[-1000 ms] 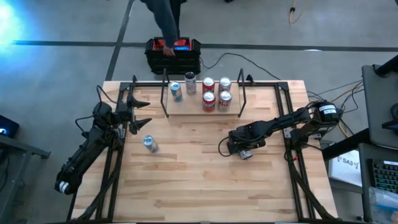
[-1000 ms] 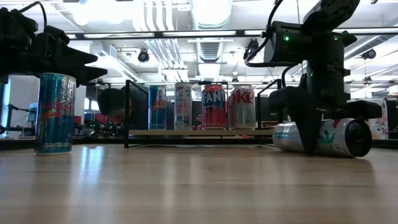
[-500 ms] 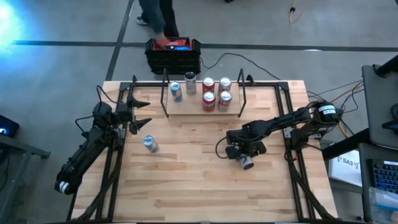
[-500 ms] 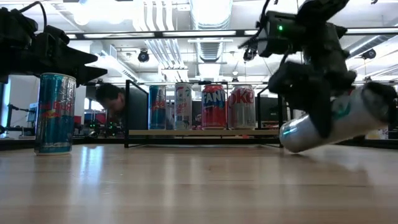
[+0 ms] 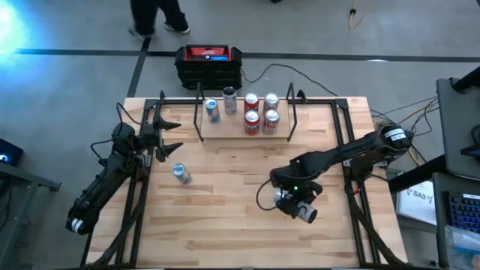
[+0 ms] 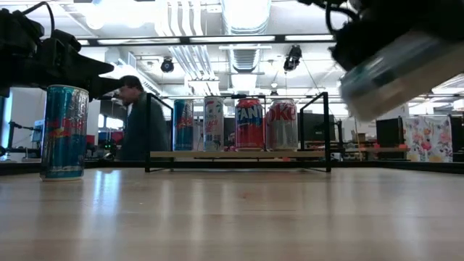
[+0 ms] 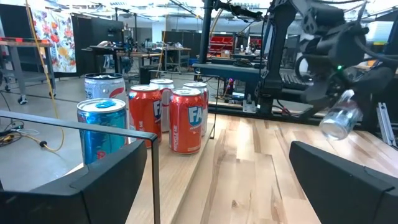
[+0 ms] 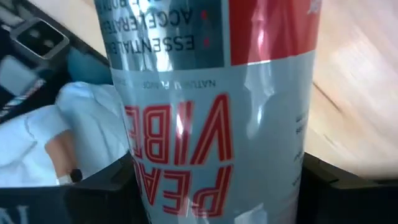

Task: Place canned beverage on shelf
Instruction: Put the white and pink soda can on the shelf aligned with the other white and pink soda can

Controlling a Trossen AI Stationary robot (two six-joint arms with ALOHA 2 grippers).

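Right pincer (image 5: 294,204) is clenched on the slim silver can with red lettering (image 5: 304,212), carried tilted above the slatted wooden surface (image 5: 225,217), well short of the light-wood plank shelf with black rod uprights (image 5: 232,129).

Risk, as I judge it: the can hangs slanted and could slip, or clip an upright or the red cans (image 5: 260,112) already standing there.

Against a second ago, the can is off the surface and nearer the front edge.

Left pincer (image 5: 169,136) waits released beside the blue can (image 5: 180,174).
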